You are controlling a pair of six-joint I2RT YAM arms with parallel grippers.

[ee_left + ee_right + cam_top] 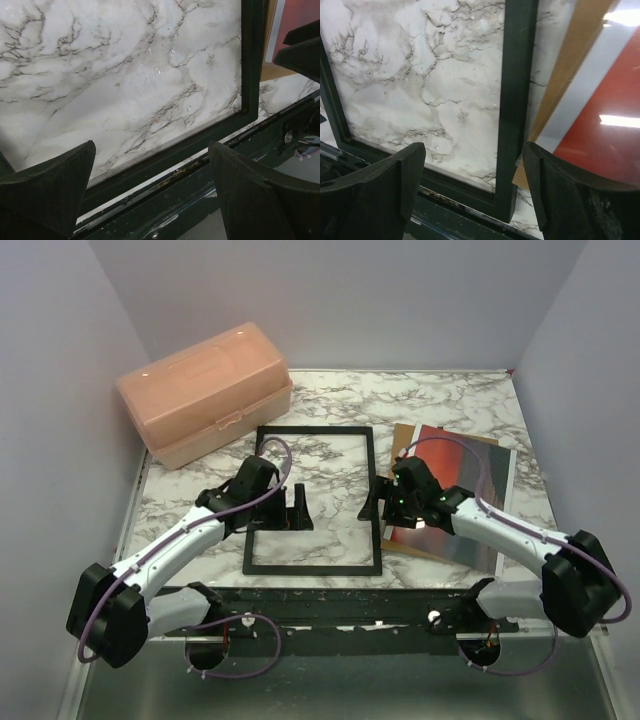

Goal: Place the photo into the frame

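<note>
Thin black rectangular picture frame (310,566) flat on the white marble-patterned counter (430,400), veined surface showing through its opening. Just right of the frame, large glossy photo (455,462) of a red-orange sunset with a white border, face up, resting on a flat brown backing board (404,433) peeking out along the photo's frame-side and far edges; photo wholly outside the frame. Left end effector (290,508) low over the frame's opening, near its left rail, black fingers spread wide with nothing between them, aimed toward the frame's near right corner. Right end effector (377,502) at the frame's right rail, fingers spread wide, straddling that rail close to its near end, nothing pinched; contact with the rail impossible to tell. Peach translucent plastic lidded box (205,390) beyond the frame's far left corner, lid closed.
</note>
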